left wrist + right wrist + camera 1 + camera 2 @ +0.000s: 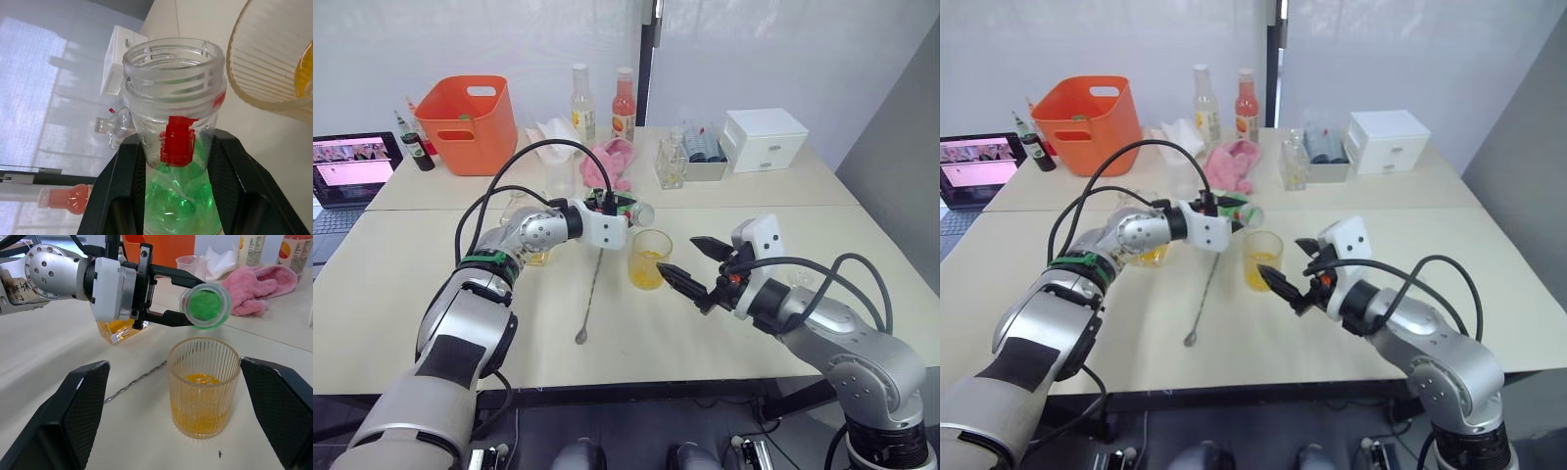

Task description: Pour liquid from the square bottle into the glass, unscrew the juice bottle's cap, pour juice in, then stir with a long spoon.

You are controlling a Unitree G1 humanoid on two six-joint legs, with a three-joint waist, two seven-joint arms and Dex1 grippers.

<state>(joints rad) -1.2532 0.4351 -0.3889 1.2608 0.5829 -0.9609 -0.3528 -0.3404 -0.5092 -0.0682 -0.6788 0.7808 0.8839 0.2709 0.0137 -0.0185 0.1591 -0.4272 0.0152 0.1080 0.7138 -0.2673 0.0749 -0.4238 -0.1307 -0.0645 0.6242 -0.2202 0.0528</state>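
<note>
The juice bottle (pixel 204 306) has no cap and lies tipped sideways in the left tool (pixel 612 208), its mouth just above the glass (pixel 649 258). The glass holds orange liquid. The right tool (pixel 689 261) is wide open, near the glass on the worktop (pixel 724 323).

Silver arms, white wrists, black cables.

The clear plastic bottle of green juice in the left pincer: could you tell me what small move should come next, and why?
Probably tip the clear plastic bottle of green juice a little further, mouth over the ribbed clear glass. The left pincer holds it nearly level with the cap off, its open mouth just above the glass's rim, and the glass holds only orange-yellow liquid, no green.
</note>
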